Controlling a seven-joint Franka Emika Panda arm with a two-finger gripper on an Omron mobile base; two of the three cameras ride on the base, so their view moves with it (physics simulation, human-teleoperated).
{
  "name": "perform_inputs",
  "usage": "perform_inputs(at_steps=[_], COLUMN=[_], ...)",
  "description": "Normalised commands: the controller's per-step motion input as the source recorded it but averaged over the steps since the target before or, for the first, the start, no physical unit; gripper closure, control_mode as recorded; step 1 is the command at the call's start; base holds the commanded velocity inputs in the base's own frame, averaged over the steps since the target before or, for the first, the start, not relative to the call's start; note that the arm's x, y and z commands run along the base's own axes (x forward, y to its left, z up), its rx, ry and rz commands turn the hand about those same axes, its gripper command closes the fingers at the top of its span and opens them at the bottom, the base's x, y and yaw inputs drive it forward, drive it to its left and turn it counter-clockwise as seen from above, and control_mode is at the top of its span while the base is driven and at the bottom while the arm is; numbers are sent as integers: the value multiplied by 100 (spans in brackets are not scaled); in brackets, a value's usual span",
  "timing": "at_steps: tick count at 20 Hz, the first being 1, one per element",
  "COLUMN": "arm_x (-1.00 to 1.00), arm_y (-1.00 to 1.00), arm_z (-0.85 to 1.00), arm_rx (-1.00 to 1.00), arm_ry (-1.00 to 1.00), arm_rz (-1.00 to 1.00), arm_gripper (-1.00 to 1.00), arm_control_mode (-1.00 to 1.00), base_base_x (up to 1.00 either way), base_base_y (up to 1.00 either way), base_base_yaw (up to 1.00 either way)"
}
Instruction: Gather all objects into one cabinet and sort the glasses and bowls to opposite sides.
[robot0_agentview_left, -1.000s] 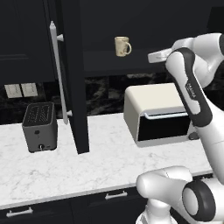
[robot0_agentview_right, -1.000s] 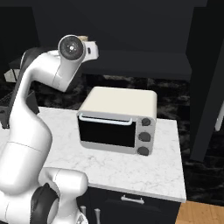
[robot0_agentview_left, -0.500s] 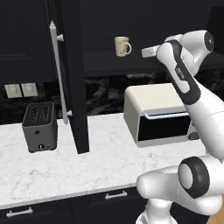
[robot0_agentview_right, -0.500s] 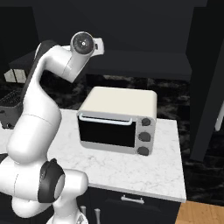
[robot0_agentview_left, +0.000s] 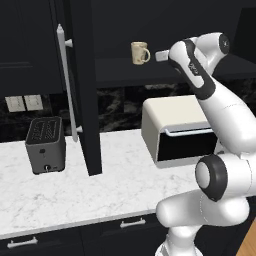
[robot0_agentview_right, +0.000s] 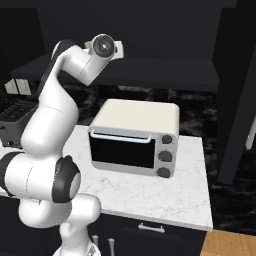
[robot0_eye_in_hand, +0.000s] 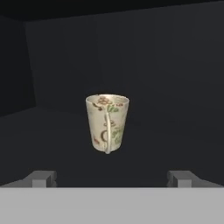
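Hand (robot0_eye_in_hand: 112, 179) is open, jaws spread wide, nothing between them; the two fingertips (robot0_eye_in_hand: 41, 178) sit well apart at the bottom of the hand view. It's raised to shelf height in the open upper cabinet (robot0_agentview_left: 85, 85) and pointed into it. Straight ahead of the hand: a cream cup (robot0_eye_in_hand: 107, 123) with a brown/green pattern, upright on the dark shelf (robot0_eye_in_hand: 61, 144), handle facing the hand. Cup is centred between the fingertips but apart from them, no contact. In the left base view the same cup (robot0_agentview_left: 140, 52) stands on the shelf just left of the hand (robot0_agentview_left: 161, 56), short gap between them. Cabinet door (robot0_agentview_left: 82, 100) is swung open toward the robot, edge-on, with its long silver bar handle (robot0_agentview_left: 67, 85) on the left face. Below on the white marble counter (robot0_agentview_left: 75, 195): black toaster (robot0_agentview_left: 45, 145) to the left of the door, cream toaster oven (robot0_agentview_left: 182, 130) to the right, under the arm. Right base view shows the wrist (robot0_agentview_right: 103, 47) up above the toaster oven (robot0_agentview_right: 135, 137), in front of the dark shelf; cup is hidden there behind the arm.
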Motion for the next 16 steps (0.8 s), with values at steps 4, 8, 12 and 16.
perform_inputs(at_steps=[4,8,12,16], arm_x=[26,28,33,23], arm_y=[0,0,7,4], arm_z=[0,0,0,0], arm_rx=[0,0,0,1], arm_ry=[0,0,1,5], arm_rz=[0,0,0,0], arm_gripper=[-100,-100,-100,-100], arm_control_mode=[-100,-100,-100,-100], base_base_x=[0,0,0,0], base_base_y=[0,0,0,0], base_base_yaw=[0,0,0,0])
